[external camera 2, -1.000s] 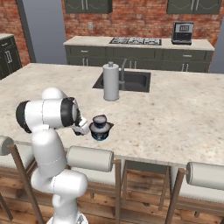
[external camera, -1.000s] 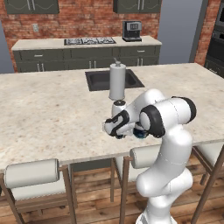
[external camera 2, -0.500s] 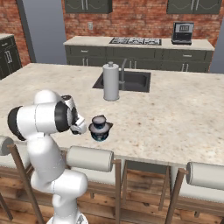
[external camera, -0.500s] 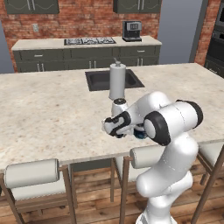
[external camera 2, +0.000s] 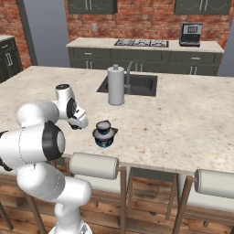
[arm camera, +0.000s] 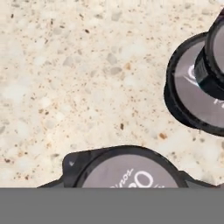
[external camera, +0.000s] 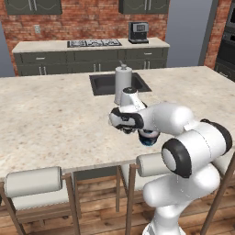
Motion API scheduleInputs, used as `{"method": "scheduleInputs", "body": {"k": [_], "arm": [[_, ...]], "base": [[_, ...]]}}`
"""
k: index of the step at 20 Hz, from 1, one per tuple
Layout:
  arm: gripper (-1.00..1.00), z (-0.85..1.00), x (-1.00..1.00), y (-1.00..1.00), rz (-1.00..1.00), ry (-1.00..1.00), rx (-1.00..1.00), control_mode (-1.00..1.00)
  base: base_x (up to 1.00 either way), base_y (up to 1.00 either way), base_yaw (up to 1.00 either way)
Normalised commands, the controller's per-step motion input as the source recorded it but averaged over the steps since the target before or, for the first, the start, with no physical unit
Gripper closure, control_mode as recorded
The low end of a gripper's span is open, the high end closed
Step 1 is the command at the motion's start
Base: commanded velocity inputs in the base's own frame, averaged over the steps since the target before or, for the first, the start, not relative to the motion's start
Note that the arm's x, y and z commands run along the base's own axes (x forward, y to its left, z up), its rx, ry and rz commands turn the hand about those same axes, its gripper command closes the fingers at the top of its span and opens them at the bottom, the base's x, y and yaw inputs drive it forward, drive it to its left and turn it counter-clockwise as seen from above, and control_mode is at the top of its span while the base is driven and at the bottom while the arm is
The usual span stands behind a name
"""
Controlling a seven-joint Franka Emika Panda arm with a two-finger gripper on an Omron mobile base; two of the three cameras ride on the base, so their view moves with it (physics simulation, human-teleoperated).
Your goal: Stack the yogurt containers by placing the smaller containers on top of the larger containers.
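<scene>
On the island counter (external camera 2: 183, 123) stands the widest yogurt container (external camera 2: 104, 138), dark with a bright blue base, and a smaller dark cup (external camera 2: 103, 126) sits on its pale lid. The hand view has this stack at the right edge, the wide lid (arm camera: 190, 98) under the smaller cup (arm camera: 215, 61). My gripper (external camera 2: 78, 122) hovers just left of the stack, shut on another small dark container with a pale top (arm camera: 127, 173). In the left base view my gripper (external camera: 125, 127) hangs over the counter, and the blue base (external camera: 148, 140) peeks out behind the forearm.
A tall grey cylinder with a knob (external camera 2: 115, 85) stands by the sink (external camera 2: 137, 84) behind the stack. Padded stools (external camera 2: 93, 165) line the counter's near edge. Bare speckled counter (external camera: 55, 119) spreads to the left of the gripper.
The gripper has risen a little with its cup and drifted slightly away from the stack, while the arm's elbow swung lower. The stack has not moved.
</scene>
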Motion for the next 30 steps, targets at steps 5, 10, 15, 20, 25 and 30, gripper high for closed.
{"method": "scheduleInputs", "body": {"k": [5,10,15,20,25,30], "arm": [[1.0,0.65,-0.35,-0.06,0.07,-0.02,0.0,-1.0],[1.0,0.49,-0.19,-0.06,0.03,0.0,0.0,-1.0],[1.0,0.49,-0.06,-0.18,0.0,0.03,0.0,-1.0],[1.0,0.3,-0.03,-0.4,0.0,0.03,0.01,-1.0],[1.0,0.13,-0.04,-0.44,0.0,0.0,0.02,-1.0],[1.0,0.01,-0.16,-0.39,0.0,0.0,0.01,-1.0]], "base": [[0.0,0.0,0.0],[0.0,0.0,0.0],[0.0,0.0,0.0],[0.0,0.0,0.0],[0.0,0.0,0.0],[0.0,0.0,0.0]]}}
